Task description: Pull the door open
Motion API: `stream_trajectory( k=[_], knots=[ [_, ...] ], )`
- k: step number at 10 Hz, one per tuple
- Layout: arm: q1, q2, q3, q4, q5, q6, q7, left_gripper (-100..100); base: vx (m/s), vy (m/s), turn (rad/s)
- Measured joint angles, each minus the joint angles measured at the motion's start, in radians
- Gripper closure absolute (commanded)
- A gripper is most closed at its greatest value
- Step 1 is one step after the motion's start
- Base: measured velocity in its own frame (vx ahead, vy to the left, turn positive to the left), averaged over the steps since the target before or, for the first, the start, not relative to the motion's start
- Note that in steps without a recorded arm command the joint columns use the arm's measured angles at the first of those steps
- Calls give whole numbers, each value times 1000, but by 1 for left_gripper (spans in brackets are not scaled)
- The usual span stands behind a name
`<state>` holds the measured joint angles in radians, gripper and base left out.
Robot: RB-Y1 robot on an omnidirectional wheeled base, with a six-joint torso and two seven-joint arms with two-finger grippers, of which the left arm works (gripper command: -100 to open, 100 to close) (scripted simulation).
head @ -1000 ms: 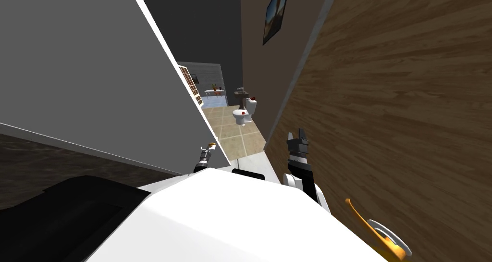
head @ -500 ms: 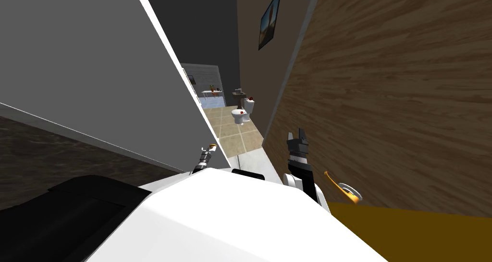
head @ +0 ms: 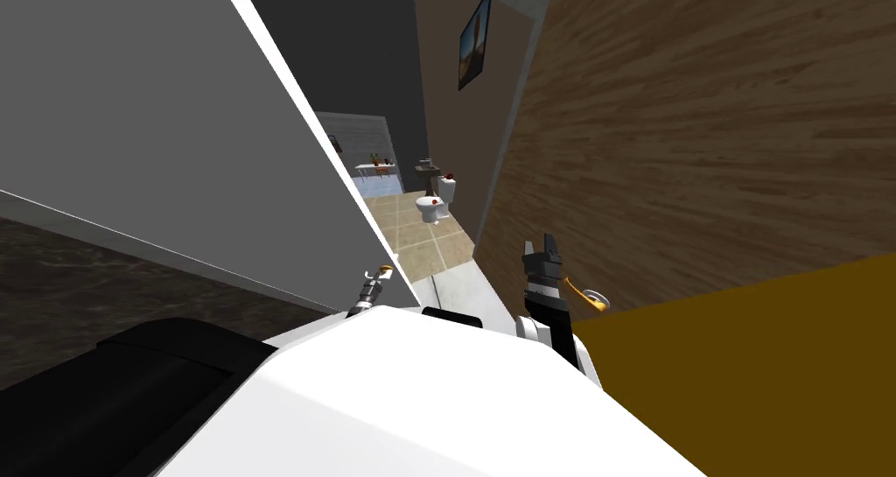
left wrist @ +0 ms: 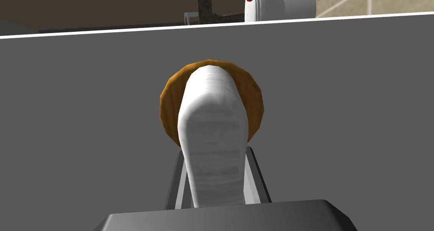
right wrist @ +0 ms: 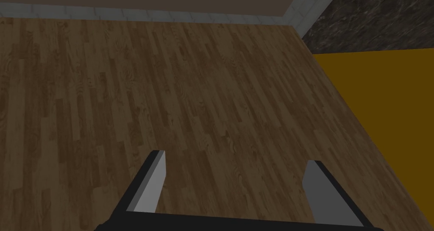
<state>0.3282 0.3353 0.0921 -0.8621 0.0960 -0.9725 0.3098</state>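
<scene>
My view turned; left tool grips the white handle.

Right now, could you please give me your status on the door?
Left tool shut on white lever handle of grey door. Right tool open, facing wood-grain panel. Door ajar; no obstruction seen.

No readable text, labels or numbers anywhere (the framed picture on the far wall at 12 o'clock is too small to make out).
</scene>
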Motion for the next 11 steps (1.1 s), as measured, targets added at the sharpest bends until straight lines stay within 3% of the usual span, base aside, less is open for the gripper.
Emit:
stream_trajectory(
  k=[3, 5, 11],
  knots=[
    [26, 22, -19, 17, -11, -49, 27, 100, -168, 4, -90],
    [29, 28, -23, 27, -13, -59, 34, 100, -213, 26, -153],
    [41, 61, -52, 72, -33, -138, 70, 100, -249, 42, -161]
  ],
)
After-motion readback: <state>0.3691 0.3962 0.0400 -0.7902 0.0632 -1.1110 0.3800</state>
